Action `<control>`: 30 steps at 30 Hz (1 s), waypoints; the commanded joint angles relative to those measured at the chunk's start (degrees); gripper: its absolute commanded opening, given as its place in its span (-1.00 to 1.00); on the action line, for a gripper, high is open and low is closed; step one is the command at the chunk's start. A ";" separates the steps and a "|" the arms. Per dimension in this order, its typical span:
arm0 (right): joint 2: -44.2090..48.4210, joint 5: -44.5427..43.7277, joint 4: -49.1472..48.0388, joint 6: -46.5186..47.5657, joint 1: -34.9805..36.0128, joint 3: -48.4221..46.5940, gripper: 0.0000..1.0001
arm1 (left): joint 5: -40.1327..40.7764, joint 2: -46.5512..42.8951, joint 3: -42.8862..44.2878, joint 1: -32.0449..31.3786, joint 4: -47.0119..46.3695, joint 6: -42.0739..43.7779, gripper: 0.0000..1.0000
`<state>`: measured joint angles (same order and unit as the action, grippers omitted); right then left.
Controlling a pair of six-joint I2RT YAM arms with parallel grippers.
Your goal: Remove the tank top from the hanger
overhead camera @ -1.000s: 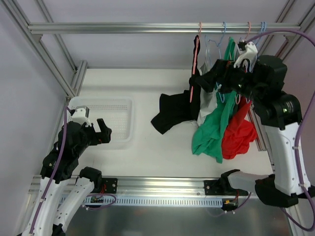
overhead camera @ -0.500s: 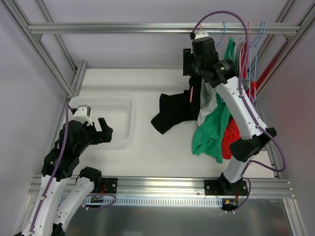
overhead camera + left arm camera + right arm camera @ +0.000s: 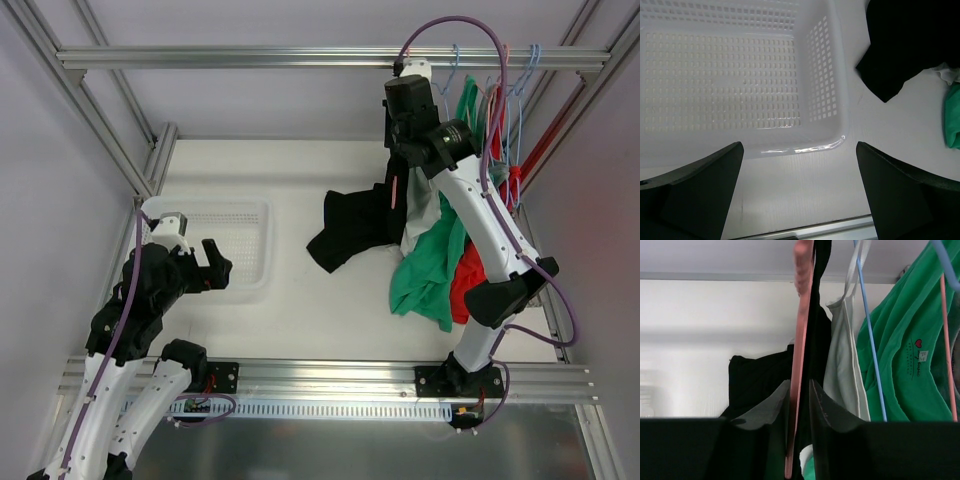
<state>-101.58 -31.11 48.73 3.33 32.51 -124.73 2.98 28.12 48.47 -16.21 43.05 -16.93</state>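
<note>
rail (image 3: 250, 57): aluminium bar across the top of the frame, taken as the reference for everything below
pink hanger (image 3: 801, 355): hung from the rail toward its right end; seen edge-on in the right wrist view, running down between the two fingers
black tank top (image 3: 355, 228): draped on the pink hanger below the rail, lower part spread on the table (image 3: 300, 310) to the left of the other garments
right gripper (image 3: 800, 405): raised just under the rail, fingers nearly together around the pink hanger and the black fabric beside it (firm contact cannot be told, a thin gap is seen on each side)
white garment (image 3: 842, 375): hung on a blue hanger (image 3: 870, 355), next along the rail to the right of the pink hanger
green shirt (image 3: 432, 265): further right along the rail, hem fallen onto the table
red garment (image 3: 480, 280): rightmost under the rail, partly hidden by the right arm
left gripper (image 3: 800, 200): well away from the rail, low at the near left, fingers spread wide with nothing between them
white basket (image 3: 827, 95): perforated, on the table under the left half of the rail, directly below the left gripper (nothing seen inside)
</note>
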 commanded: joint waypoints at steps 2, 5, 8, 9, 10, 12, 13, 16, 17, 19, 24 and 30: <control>0.77 -3.87 -2.85 -0.69 0.36 -2.28 -0.57 | -2.01 0.27 -0.39 -0.76 -2.09 0.40 0.97; 0.77 -3.78 -3.11 -1.13 0.45 -2.19 -0.75 | -2.28 0.44 -0.39 -0.76 -2.09 0.49 0.97; 1.21 -4.30 -3.73 -1.49 0.45 -2.36 -0.99 | -2.46 0.71 -0.39 -0.93 -2.35 0.58 0.97; 1.47 -4.48 -3.90 -1.66 0.36 -2.28 -0.99 | -2.63 0.80 -0.48 -0.93 -2.35 0.58 0.97; 1.82 -4.57 -4.17 -1.66 0.36 -2.19 -0.99 | -2.72 0.88 -0.48 -0.93 -2.44 0.58 0.97; 2.96 -3.96 -5.22 -1.58 0.36 -1.93 -0.99 | -2.81 0.97 -0.48 -1.02 -2.44 0.67 0.97; 3.49 -3.69 -5.66 -1.40 0.36 -1.66 -1.00 | -2.89 1.06 -0.48 -1.02 -2.35 0.76 0.97; 5.42 -2.37 -8.03 -1.40 0.18 -0.70 -0.99 | -2.90 1.32 -0.48 -1.02 -2.53 0.76 0.97; 5.78 -1.85 -9.08 -1.23 0.10 -0.52 -0.99 | -2.90 1.41 -0.48 -1.02 -2.53 0.84 0.97; 6.74 -0.35 -10.49 -0.87 0.10 0.09 -1.00 | -2.90 1.59 -0.48 -1.11 -2.53 0.84 0.97; 8.94 3.59 -12.61 -1.22 -0.17 2.46 -0.99 | -2.90 1.33 -0.48 -1.28 -2.53 0.93 0.97; 16.14 11.93 -13.92 -1.40 -0.08 10.45 -1.00 | -4.83 1.41 -0.04 -1.28 -2.70 1.37 0.97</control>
<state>-91.18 -24.62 39.57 2.55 32.45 -116.95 0.34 29.32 48.14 -16.95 42.26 -16.86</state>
